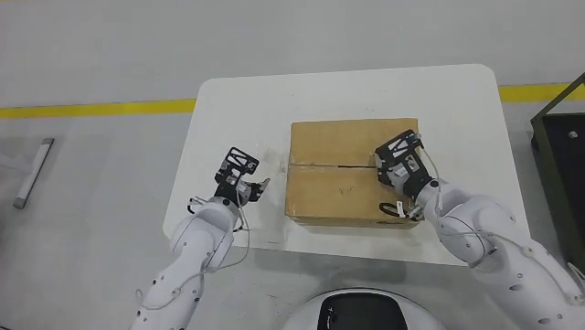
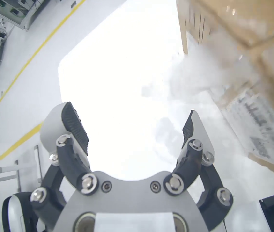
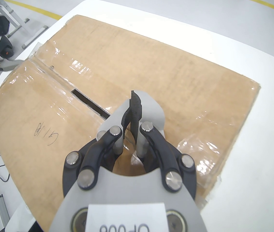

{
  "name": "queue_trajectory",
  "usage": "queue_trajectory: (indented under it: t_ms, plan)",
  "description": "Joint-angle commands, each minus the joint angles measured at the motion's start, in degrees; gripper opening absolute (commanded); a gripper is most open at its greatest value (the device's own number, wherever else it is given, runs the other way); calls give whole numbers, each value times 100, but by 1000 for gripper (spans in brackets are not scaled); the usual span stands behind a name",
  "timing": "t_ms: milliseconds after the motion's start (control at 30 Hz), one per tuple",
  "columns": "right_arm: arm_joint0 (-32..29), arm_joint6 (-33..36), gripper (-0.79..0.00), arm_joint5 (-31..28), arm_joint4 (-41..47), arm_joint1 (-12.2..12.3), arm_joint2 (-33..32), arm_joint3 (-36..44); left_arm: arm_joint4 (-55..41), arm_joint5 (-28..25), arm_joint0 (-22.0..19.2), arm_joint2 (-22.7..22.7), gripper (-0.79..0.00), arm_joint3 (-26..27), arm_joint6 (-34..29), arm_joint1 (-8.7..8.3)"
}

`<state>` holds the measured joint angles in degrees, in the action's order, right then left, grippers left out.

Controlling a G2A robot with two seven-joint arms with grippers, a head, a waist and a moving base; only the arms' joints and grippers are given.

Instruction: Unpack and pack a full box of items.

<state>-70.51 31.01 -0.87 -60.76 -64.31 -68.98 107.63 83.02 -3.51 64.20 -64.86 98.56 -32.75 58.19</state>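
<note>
Box (image 1: 334,179) closed and taped, set at table (image 1: 238,111) middle-right; flap seam (image 3: 62,78) laid crosswise. Right gripper (image 3: 135,102) clenched on nothing, held over seam's right end. Left gripper (image 2: 129,109) spread wide, just beside box's left wall.

A closed cardboard box (image 1: 334,143) stands on the white table (image 1: 247,111). The right gripper (image 1: 388,158) is over its top, near the seam. The left gripper (image 1: 249,179) is just beside the box, over the table.

Matt cardboard box (image 3: 151,56) — glossy tape (image 3: 78,67) (crinkled).
</note>
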Motion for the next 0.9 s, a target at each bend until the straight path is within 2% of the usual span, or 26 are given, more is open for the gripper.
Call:
queue_trajectory:
  t_ms: [0, 200, 400, 667, 867]
  plan:
    - [-7, 16, -785, 5, -23, -6, 0, 12, -69, 106, -58, 93, 0, -167, -6, 47]
    - [-15, 73, -785, 8, -58, -24, -4, 29, -123, -2, -268, 348, 0, -691, 210, 159]
    - [-12, 110, -785, 53, -106, -50, 34, 52, -284, -73, -488, 427, 0, -986, 457, 253]
    - [-9, 116, -785, 106, -154, -83, 53, 70, -476, -536, -457, 347, 0, -1022, 879, 286]
    - [-22, 135, -785, 109, -191, -104, 68, 87, -701, -538, -358, 177, 0, -895, 968, 301]
